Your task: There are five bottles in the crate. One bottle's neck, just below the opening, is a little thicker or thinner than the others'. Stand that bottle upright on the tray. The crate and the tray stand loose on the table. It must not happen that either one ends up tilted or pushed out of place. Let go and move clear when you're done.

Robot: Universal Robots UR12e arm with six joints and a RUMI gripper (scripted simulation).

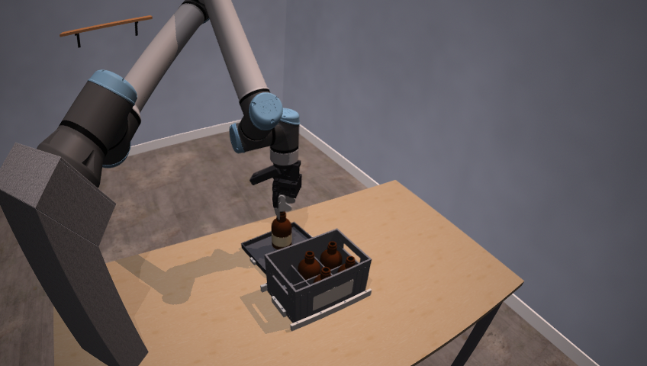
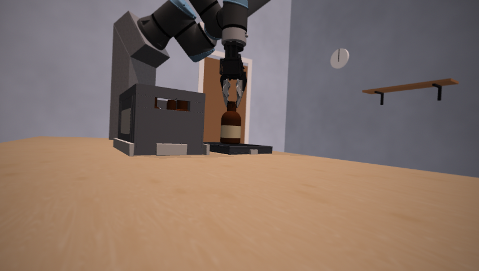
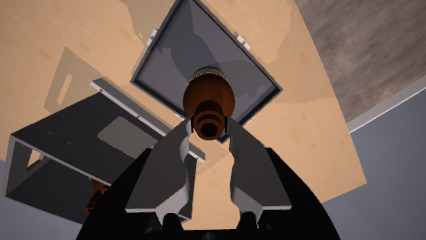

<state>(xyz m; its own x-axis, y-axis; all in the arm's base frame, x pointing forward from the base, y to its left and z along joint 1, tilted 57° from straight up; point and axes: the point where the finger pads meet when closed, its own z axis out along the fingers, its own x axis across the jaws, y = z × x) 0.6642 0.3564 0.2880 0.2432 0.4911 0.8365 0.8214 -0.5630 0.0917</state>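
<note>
From the top, four brown glass bottles (image 1: 309,266) stand in the dark grey divided crate (image 1: 317,290) on the light wooden tabletop (image 1: 408,280), just in front of the shallow dark tray (image 1: 254,250). From the exterior, the end effector (image 2: 232,101) grips the neck of a fifth, cream-labelled brown bottle (image 2: 230,127) upright on the tray, right of the crate. The wrist view shows both fingers pressed against that neck above the tray.

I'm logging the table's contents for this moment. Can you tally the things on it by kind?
Brown bottles: 5 (4 in the crate, 1 upright bottle held at the neck by the hand, over the tray)
Crates: 1
Trays: 1
Total: 7
</note>
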